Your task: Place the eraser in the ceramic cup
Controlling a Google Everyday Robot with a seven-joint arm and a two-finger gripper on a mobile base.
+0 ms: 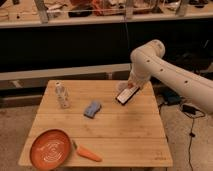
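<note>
1. This looks like a robotics lab or workshop: a long cluttered workbench (pixel 100 20) runs along the back.
2. A power brick (pixel 189 108) and cables (pixel 191 131) lie on the bare floor (pixel 15 120).
3. The gripper (pixel 128 90) hangs over the far right part of a wooden table (pixel 120 131).

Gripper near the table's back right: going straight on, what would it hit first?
The gripper points down at the eraser right at its tip, then the wooden table beneath. Whether it already touches the eraser is unclear.
</note>
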